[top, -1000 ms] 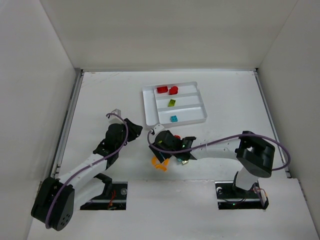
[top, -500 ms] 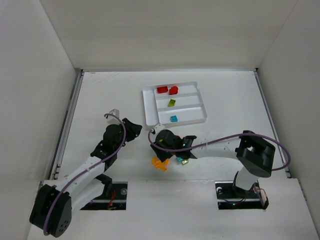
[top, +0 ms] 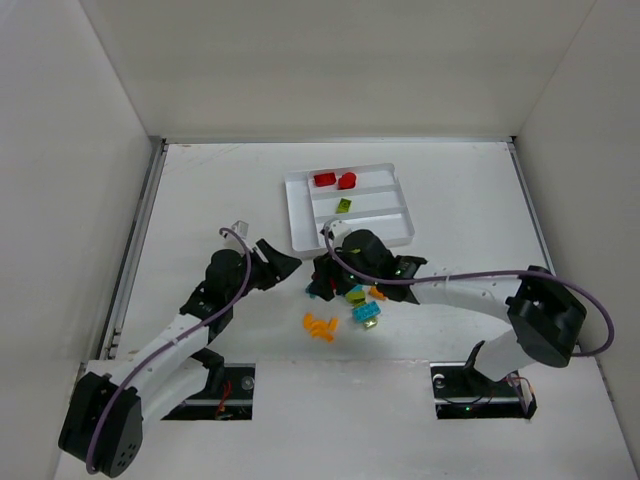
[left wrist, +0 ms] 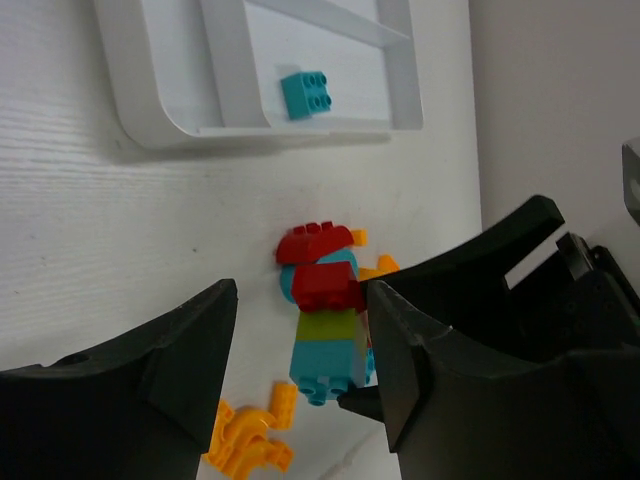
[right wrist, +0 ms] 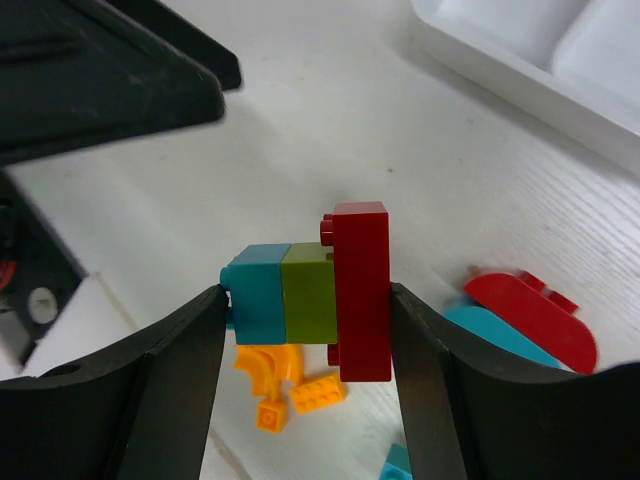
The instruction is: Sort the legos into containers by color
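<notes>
My right gripper [right wrist: 310, 325] is shut on a stack of a teal, a lime green and a red lego [right wrist: 312, 292], held above the table. In the top view it [top: 322, 281] sits just in front of the white tray [top: 297, 215]. My left gripper [top: 283, 263] is open and close to its left; in the left wrist view the stack [left wrist: 328, 335] shows between my left fingers [left wrist: 170, 370]. The tray holds two red legos [top: 335, 181], a green one [top: 343, 205] and a teal one [left wrist: 303, 93], each colour in its own slot.
Loose legos lie on the table below the stack: orange curved pieces [top: 320, 325], a teal and green piece [top: 365, 312], a rounded red piece [right wrist: 530, 315] on a teal one [right wrist: 490, 338]. White walls enclose the table on three sides.
My right gripper has lifted the stack off the pile and moved toward the tray, uncovering the loose legos. My left gripper has moved right, closer to the stack.
</notes>
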Available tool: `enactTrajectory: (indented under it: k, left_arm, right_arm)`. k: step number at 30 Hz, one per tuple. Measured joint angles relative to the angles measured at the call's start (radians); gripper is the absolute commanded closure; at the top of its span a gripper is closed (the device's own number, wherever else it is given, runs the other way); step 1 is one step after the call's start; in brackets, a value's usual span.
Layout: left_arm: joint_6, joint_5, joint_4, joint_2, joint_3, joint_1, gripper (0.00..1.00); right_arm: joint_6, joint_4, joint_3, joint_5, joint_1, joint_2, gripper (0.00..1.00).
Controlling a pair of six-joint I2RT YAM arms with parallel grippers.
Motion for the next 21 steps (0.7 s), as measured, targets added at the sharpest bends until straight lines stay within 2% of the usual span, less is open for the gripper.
enactTrajectory:
  k: [9, 21]
  left_arm:
    - [-0.063, 0.133, 0.039, 0.070, 0.000, -0.031, 0.44]
    - [-0.072, 0.169, 0.046, 0.177, 0.007, -0.083, 0.48]
  right_arm:
    - [0.066, 0.155, -0.055, -0.248, -0.042, 0.000, 0.39]
    - [0.080, 0.204, -0.064, -0.296, -0.063, 0.019, 0.38]
